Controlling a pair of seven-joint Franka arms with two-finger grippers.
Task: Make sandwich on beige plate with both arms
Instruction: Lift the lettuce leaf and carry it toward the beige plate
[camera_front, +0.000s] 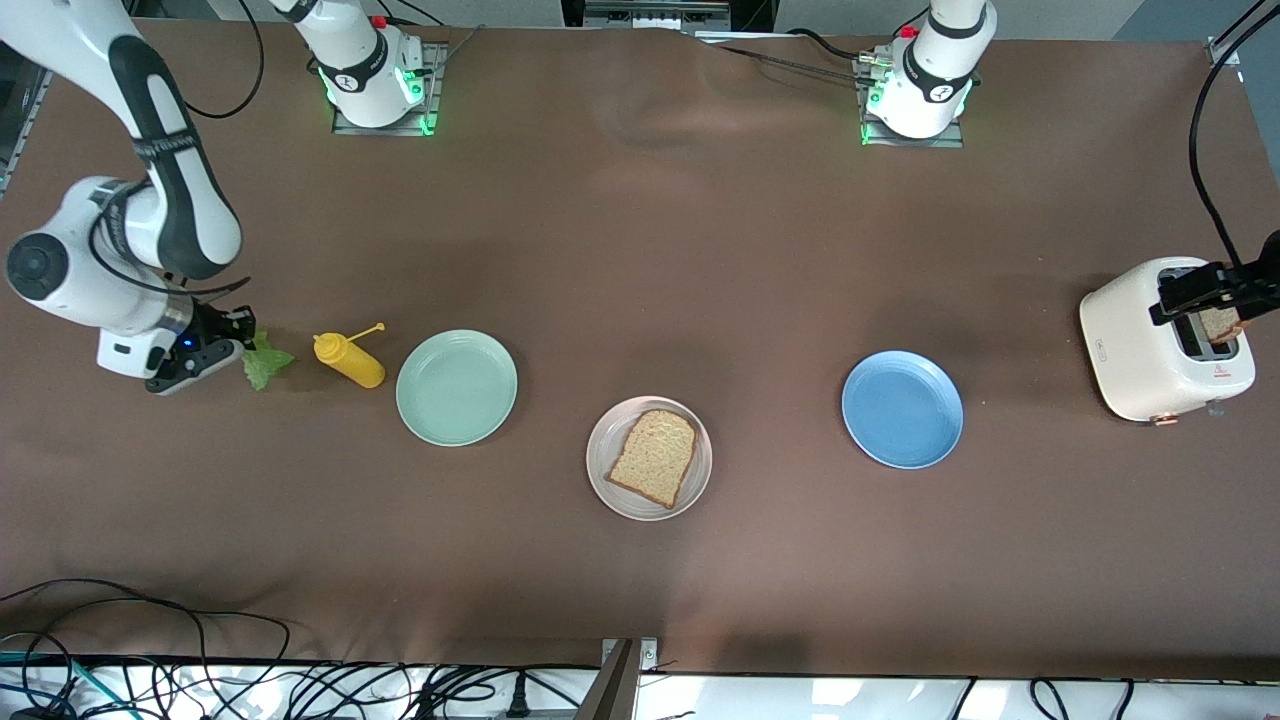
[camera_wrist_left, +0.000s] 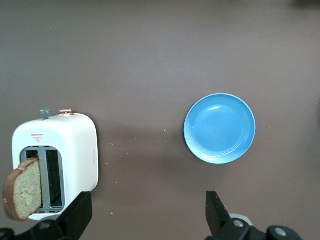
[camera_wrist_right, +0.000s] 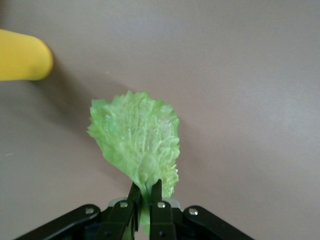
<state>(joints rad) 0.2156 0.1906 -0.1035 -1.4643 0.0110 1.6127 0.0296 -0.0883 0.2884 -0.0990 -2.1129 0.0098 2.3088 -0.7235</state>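
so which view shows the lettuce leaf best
The right wrist view: the lettuce leaf fills the middle, its stem pinched in the shut right hand. The front view shows only a small green scrap beside the yellow bottle. The left wrist view does not show it.

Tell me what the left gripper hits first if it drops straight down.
Probably bare table. The left gripper, jaws open, points between the toaster and the blue plate; depth is unclear.
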